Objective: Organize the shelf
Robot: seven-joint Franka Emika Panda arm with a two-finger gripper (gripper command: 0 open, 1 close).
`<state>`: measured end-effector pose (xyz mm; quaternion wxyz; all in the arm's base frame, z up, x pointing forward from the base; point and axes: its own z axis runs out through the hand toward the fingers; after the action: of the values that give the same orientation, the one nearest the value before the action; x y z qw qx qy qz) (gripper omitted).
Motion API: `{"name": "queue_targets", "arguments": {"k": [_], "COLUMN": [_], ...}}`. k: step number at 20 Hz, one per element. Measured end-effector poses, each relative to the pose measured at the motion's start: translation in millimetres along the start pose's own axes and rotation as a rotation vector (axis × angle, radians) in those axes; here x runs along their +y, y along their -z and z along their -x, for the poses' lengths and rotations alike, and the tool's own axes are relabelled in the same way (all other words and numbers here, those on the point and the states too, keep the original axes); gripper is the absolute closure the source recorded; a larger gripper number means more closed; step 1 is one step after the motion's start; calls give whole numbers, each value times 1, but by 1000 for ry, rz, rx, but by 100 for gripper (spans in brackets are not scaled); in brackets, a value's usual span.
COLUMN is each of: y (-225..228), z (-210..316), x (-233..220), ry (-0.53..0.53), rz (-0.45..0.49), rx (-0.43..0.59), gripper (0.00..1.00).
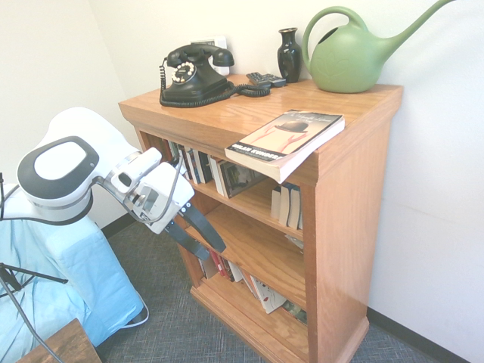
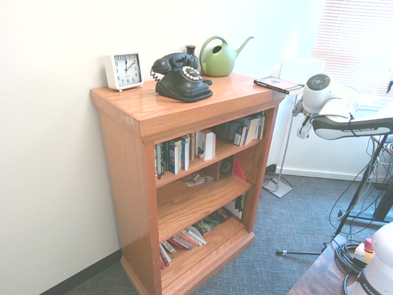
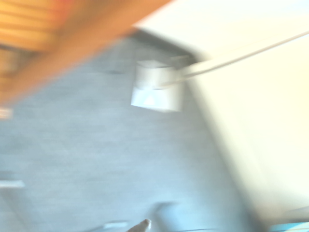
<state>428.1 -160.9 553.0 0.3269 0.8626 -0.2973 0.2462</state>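
The shelf [image 1: 349, 227] is an oak bookcase against the wall, also seen from its other side [image 2: 126, 178]. Upright books [image 1: 198, 163] fill its top tier, and leaning books [image 1: 236, 277] crowd the bottom one. The middle tier [image 1: 253, 246] holds little. A paperback [image 1: 287, 138] lies on top, overhanging the front edge. My gripper [image 1: 214, 254] hangs just in front of the shelf's left side at middle-tier height. Its two dark fingers [image 1: 204, 227] point down toward the shelf, open and empty. The wrist view is blurred, showing carpet and a strip of wood.
On top stand a black telephone [image 1: 193, 76], a dark vase [image 1: 289, 53], a green watering can [image 1: 352, 51], a remote [image 1: 266, 79] and a white clock [image 2: 124, 69]. A blue-draped object [image 1: 83, 280] and a wooden table corner [image 1: 64, 344] sit at the left.
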Motion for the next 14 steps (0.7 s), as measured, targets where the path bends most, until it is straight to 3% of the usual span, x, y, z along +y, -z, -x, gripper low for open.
{"name": "queue_targets", "arguments": {"k": [10,14], "y": [46,45], "z": [-41,-55], "x": [-1,-8], "ry": [203,258], "rz": [224,262], "rx": [342,439], "gripper": [0,0]}}
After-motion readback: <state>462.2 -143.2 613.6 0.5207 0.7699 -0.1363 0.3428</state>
